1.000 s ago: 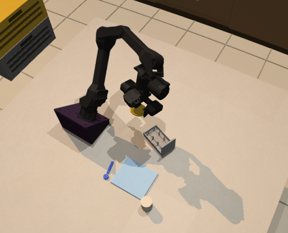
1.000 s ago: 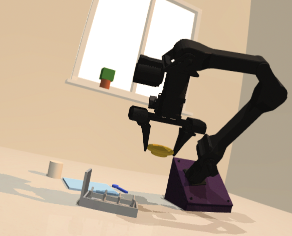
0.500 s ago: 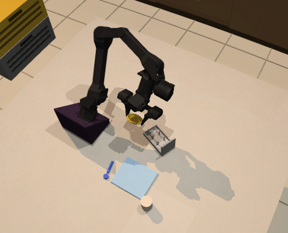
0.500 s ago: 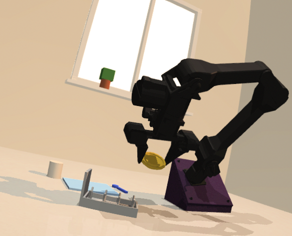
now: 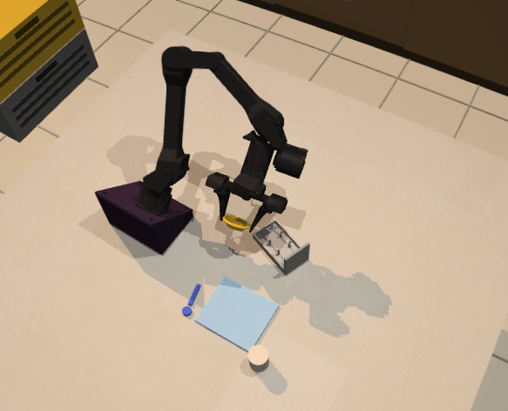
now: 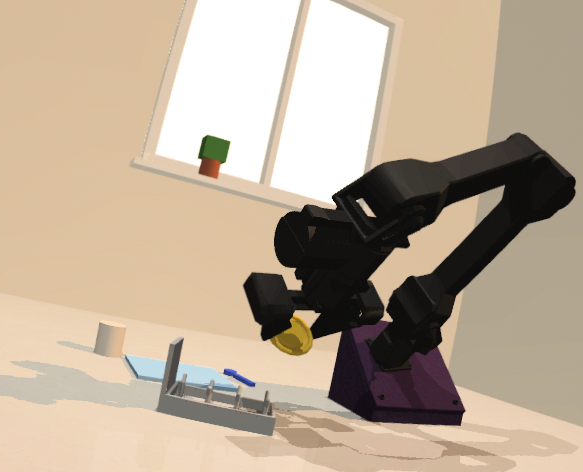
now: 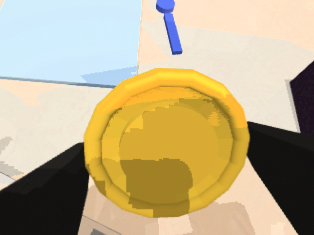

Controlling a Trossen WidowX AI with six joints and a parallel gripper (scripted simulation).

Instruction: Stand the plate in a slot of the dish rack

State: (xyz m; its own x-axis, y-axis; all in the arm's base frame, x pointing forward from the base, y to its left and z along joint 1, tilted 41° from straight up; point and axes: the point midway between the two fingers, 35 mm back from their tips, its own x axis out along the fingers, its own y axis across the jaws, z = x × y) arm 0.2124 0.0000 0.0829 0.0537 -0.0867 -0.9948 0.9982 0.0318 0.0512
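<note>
The hand stands fairly wide, its two fingers clamped on opposite edges of the yellow plate, which hangs tilted in the air above the desk. The grey dish rack sits on the desk just beside and below the hand. Beyond the plate in the wrist view lie a blue spoon and a pale blue mat.

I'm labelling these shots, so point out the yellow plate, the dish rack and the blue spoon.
yellow plate [image 7: 167, 145], wrist view, centre of its face
dish rack [image 6: 215, 408], exterior view, front side wall
blue spoon [image 5: 193, 294], top view, middle of handle
</note>
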